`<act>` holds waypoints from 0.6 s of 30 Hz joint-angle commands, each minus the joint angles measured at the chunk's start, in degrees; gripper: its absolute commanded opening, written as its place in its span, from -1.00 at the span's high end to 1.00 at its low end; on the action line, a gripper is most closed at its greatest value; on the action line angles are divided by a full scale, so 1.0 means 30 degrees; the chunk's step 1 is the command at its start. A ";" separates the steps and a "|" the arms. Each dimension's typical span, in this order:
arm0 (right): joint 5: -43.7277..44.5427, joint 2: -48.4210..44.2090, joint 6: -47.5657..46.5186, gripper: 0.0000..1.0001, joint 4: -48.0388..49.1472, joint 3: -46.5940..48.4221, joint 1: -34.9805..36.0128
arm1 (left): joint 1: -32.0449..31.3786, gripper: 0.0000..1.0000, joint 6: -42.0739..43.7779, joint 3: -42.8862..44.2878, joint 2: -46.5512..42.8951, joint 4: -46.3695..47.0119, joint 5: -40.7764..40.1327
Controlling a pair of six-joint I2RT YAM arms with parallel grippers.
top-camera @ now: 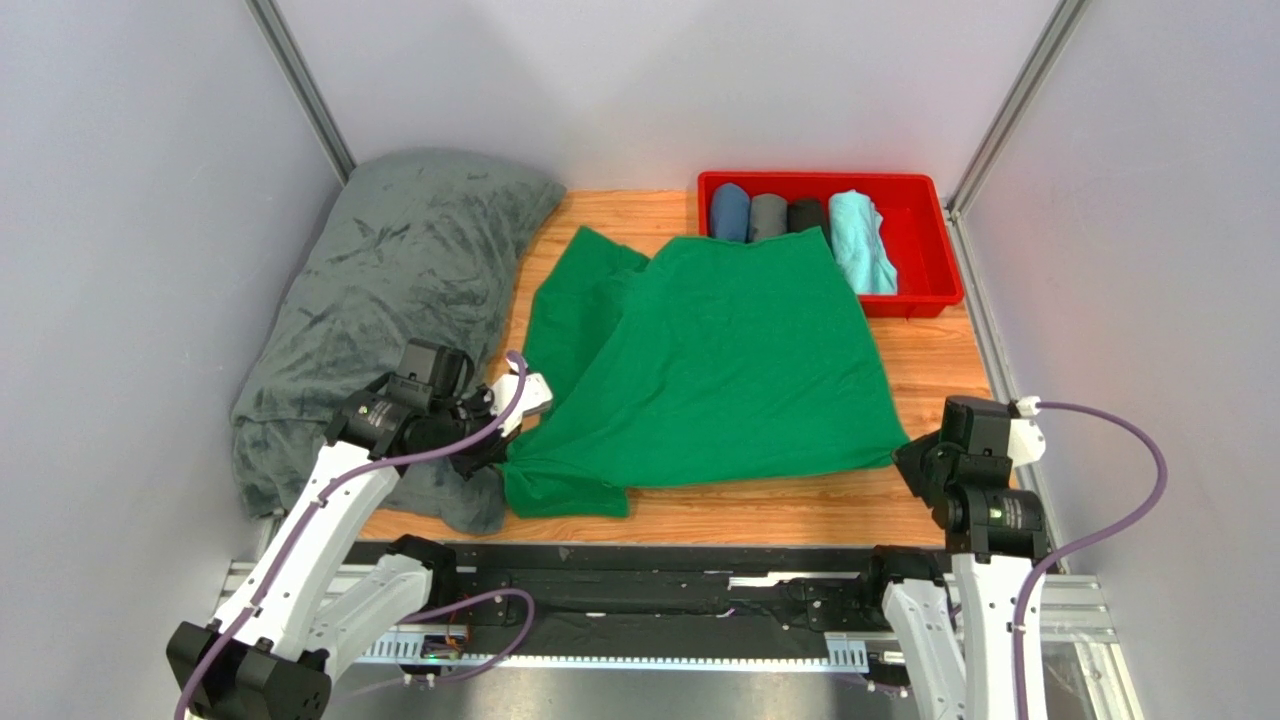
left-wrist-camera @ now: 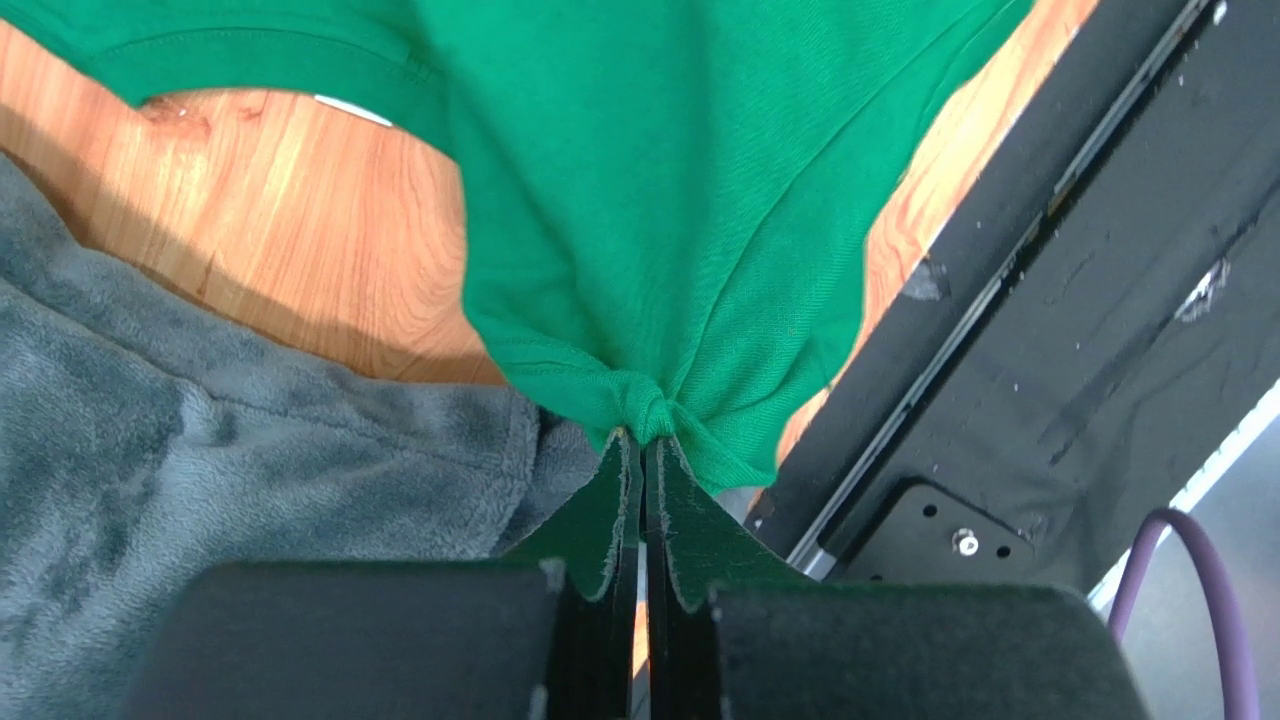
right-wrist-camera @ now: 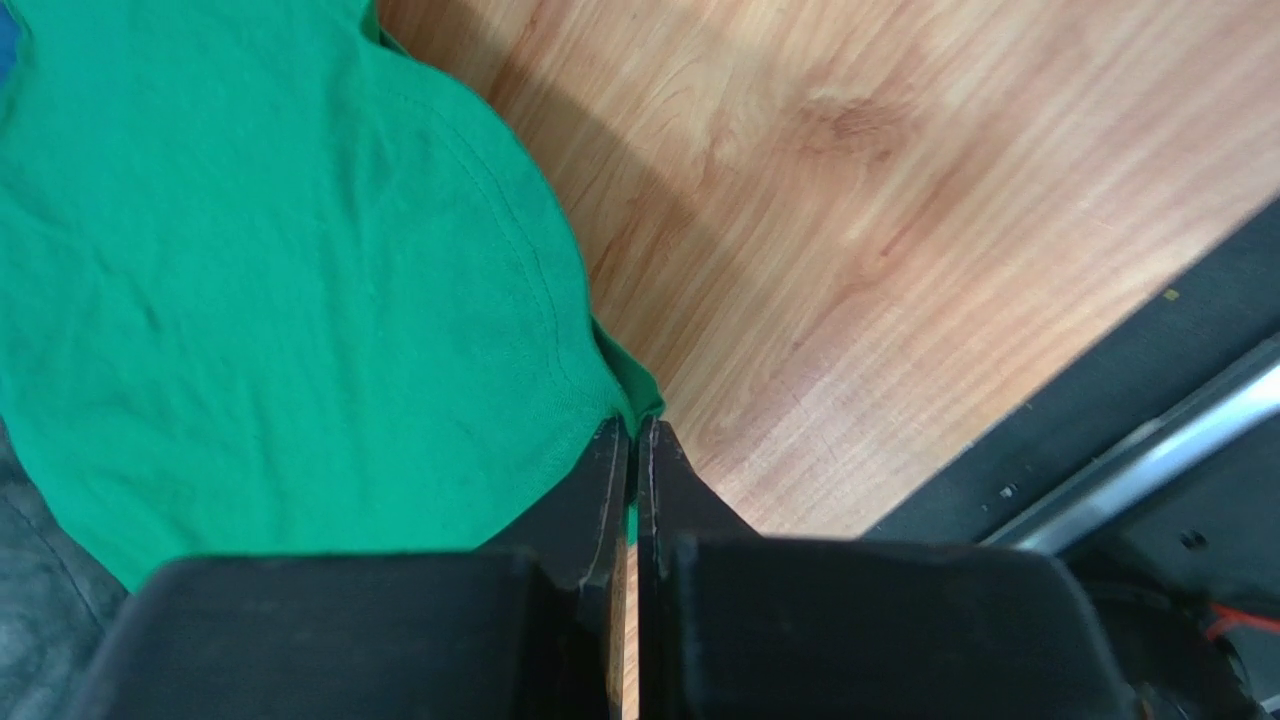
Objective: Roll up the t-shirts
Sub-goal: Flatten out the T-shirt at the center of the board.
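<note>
I'm watching the left gripper (left-wrist-camera: 643, 443) pinching a bunched corner of the bright green cotton t-shirt (left-wrist-camera: 661, 180), jaws pressed together on it. The right gripper (right-wrist-camera: 633, 438) is nipping the other near corner likewise. The shirt is lying spread ahead of both tips. I'm reading this as tensioning the near edge, flattening before rolling. The grey plush blanket (left-wrist-camera: 181, 450) is crowding the left gripper's left side.

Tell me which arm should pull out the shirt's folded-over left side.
Left. The left hand is shut on the shirt at its bunched near-left corner, right by the fold. The right hand pinches the flat near-right corner, away from it.
</note>
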 commanded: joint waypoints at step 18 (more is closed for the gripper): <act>-0.1085 0.6019 -0.1376 1.00 0.6501 0.4351 -0.0116 | -0.0217 1.00 -0.2043 0.6203 0.2987 0.6338 -0.3145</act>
